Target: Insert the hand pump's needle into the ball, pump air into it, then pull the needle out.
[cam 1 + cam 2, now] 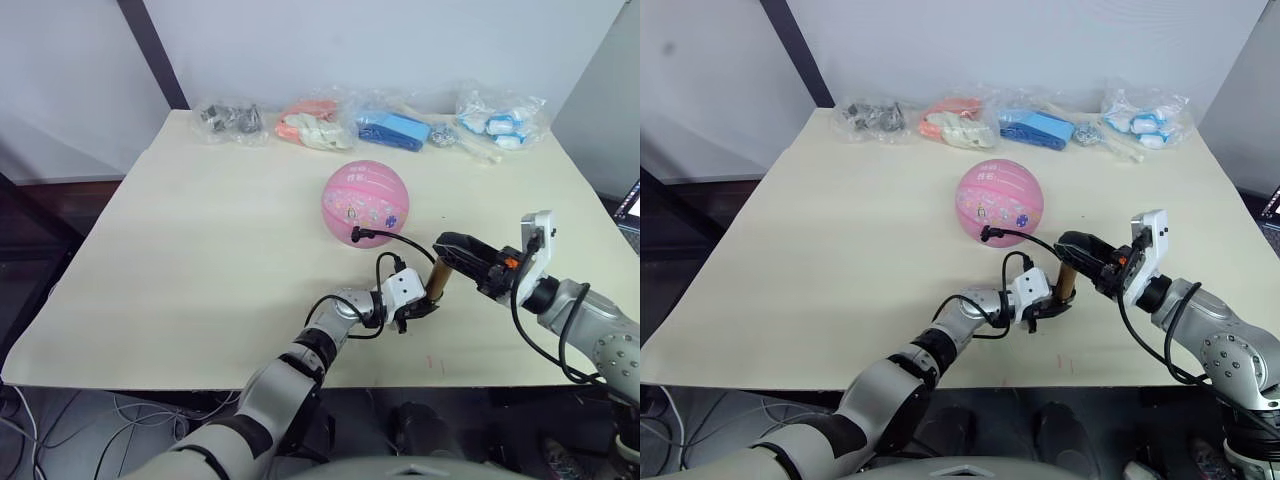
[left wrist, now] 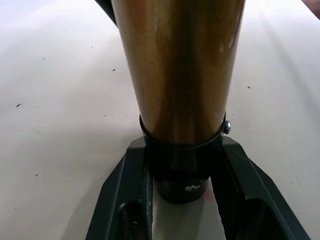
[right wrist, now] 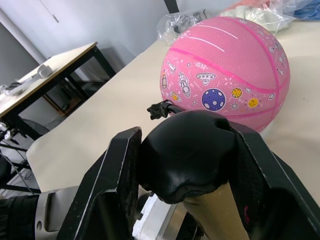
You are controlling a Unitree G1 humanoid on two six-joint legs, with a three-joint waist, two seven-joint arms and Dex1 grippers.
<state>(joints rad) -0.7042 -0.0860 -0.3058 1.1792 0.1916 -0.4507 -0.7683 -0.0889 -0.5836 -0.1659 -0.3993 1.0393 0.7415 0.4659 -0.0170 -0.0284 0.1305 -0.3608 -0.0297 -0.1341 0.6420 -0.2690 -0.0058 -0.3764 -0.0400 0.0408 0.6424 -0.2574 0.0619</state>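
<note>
The pink ball [image 1: 366,203] rests at mid-table. In front of it the hand pump [image 1: 436,281] stands nearly upright, its gold barrel [image 2: 180,65] tilted slightly. My left gripper [image 1: 417,307] is shut on the barrel's black bottom cap, low near the tabletop. My right gripper [image 1: 457,251] is shut on the black handle [image 3: 187,150] at the pump's top. The thin black hose [image 1: 400,243] loops from the pump to a small black fitting [image 1: 357,237] lying against the ball's lower front. The needle pin itself is hidden.
Several clear bags line the table's far edge: grey metal parts [image 1: 231,118], pink and white items [image 1: 314,123], blue items [image 1: 393,129], blue-white items [image 1: 500,122]. The cream table [image 1: 200,260] is bare to the left. A second table [image 3: 55,62] stands beyond.
</note>
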